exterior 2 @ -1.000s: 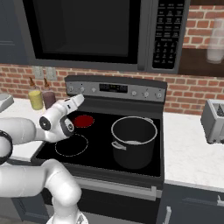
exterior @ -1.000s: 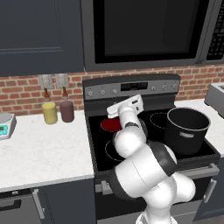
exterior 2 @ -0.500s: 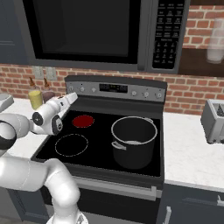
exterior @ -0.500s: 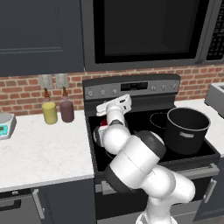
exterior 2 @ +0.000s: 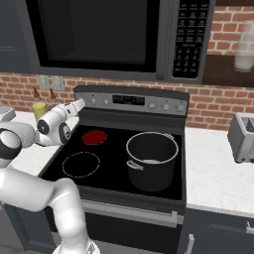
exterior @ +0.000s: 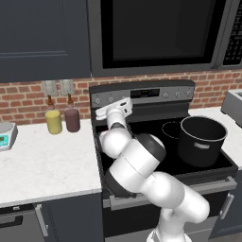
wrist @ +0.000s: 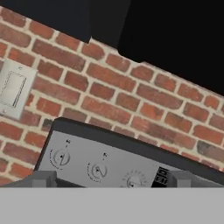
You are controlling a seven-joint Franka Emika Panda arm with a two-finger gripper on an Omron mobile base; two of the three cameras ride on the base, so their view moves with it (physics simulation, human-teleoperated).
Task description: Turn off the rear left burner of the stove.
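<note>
Hovering tool [exterior 2: 79,104] near stove [exterior 2: 149,178] knobs, rear left burner [exterior 2: 94,137] below-right; jaw state unclear.

A home kitchen is shown. A black glass-top stove [exterior 2: 124,158] is set between white counters [exterior: 42,160], with a built-in microwave [exterior 2: 119,39] above it. A red brick wall [wrist: 109,100], dark cabinets [exterior: 42,38], a pot [exterior 2: 151,161] and a toaster [exterior 2: 243,136] are seen.

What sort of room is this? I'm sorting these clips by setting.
A rendered home kitchen: a black glass-top stove with a glowing red rear left burner, a black built-in microwave above it, and a dark round pot on the cooktop.
</note>
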